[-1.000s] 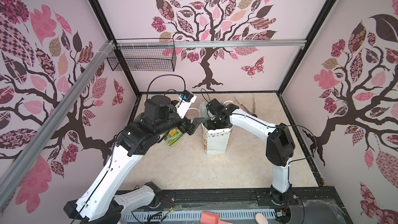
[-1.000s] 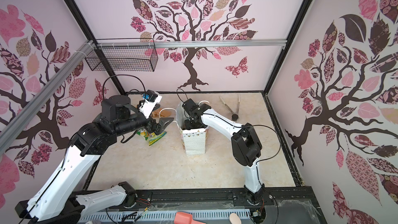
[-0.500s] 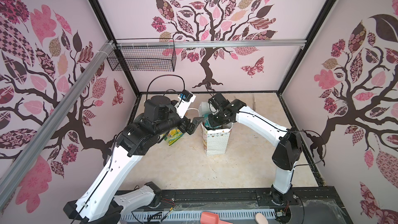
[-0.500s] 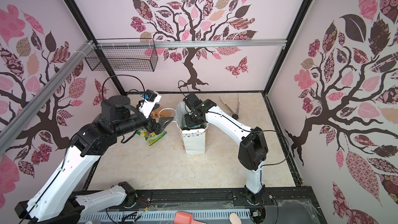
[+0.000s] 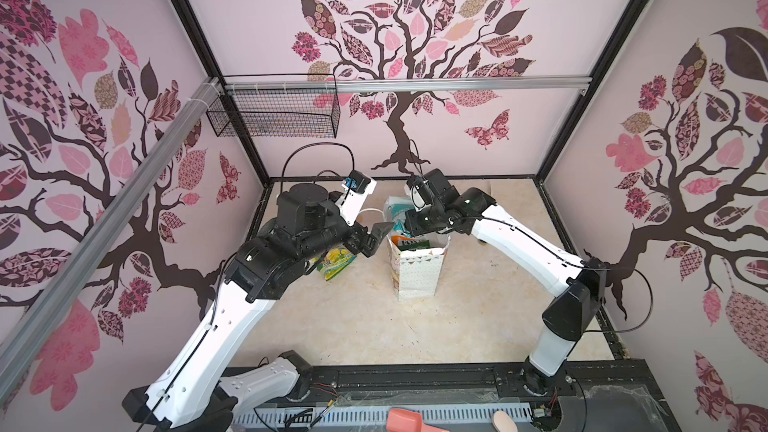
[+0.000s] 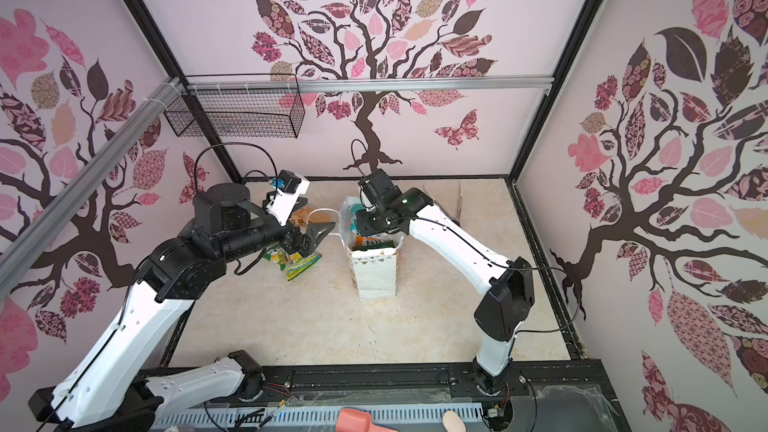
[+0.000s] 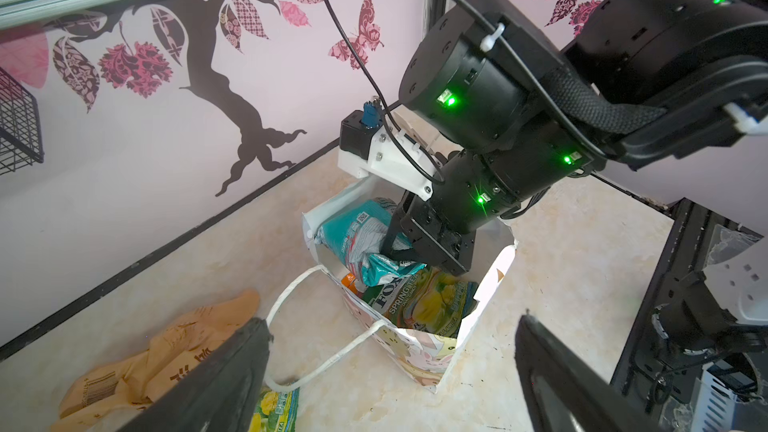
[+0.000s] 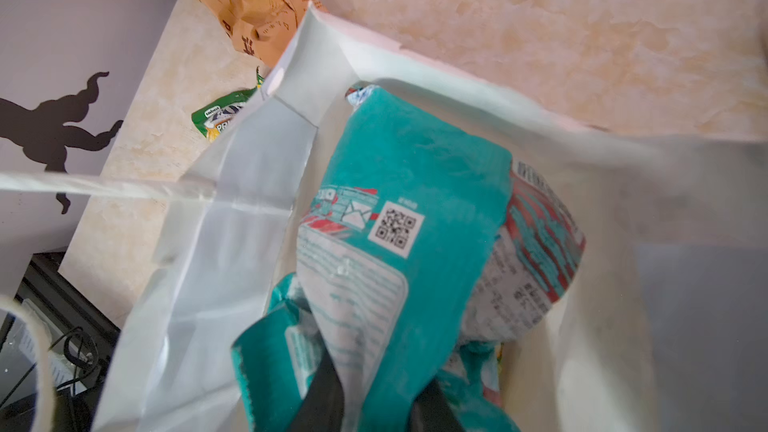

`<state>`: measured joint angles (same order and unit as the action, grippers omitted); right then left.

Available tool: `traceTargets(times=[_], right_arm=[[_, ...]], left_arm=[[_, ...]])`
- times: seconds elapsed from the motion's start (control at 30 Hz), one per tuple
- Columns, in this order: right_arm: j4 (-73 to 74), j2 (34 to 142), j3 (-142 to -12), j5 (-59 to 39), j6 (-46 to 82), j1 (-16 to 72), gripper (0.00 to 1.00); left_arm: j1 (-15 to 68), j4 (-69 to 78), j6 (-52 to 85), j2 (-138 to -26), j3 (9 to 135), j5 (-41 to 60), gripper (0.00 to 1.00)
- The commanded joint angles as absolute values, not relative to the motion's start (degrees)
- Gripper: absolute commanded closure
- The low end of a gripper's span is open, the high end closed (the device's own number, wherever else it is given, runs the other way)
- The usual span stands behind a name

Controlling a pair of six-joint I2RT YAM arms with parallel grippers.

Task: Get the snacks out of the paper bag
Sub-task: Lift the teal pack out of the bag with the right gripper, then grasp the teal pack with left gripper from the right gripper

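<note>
Right gripper [image 8: 376,401] pinches the teal packet [image 8: 415,184] by its crumpled end, inside the paper bag [image 5: 415,280]; the foil looks light, soft, likely slippery. Left gripper [image 7: 388,326] hangs wide open beside the bag.

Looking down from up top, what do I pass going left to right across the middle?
Crinkly green-and-yellow foil snack packet → tall white paper bag → right arm's black elbow joint.

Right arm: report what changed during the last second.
The right tool, shut on the teal foil packet, rose, drawing it up to the rim of the white paper bag; its elbow swung outward. The open left tool, bag and green-and-yellow packet outside stayed put.
</note>
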<state>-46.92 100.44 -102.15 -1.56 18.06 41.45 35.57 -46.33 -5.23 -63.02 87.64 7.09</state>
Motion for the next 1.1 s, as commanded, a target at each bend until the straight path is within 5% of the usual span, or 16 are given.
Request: traceTargets(times=[0.0, 0.6, 0.87, 1.07], right_arm=[[-45.6, 97.3, -105.3, -0.6, 18.6, 41.5, 1.00], [-44.6, 92.6, -108.1, 0.2, 19.2, 41.6, 1.00], [-38.1, 86.9, -104.9, -2.2, 18.8, 41.5, 1.00], [-30.6, 82.0, -99.6, -4.8, 16.4, 42.6, 1.00]], left_arm=[[35.7, -45.0, -4.4, -62.4, 86.4, 6.9, 0.06], [35.7, -42.6, 0.2, -61.6, 86.7, 6.0, 0.06], [35.6, -42.6, 15.1, -63.0, 89.7, -8.1, 0.07], [32.1, -43.9, 24.8, -65.2, 92.2, -3.9, 0.07]])
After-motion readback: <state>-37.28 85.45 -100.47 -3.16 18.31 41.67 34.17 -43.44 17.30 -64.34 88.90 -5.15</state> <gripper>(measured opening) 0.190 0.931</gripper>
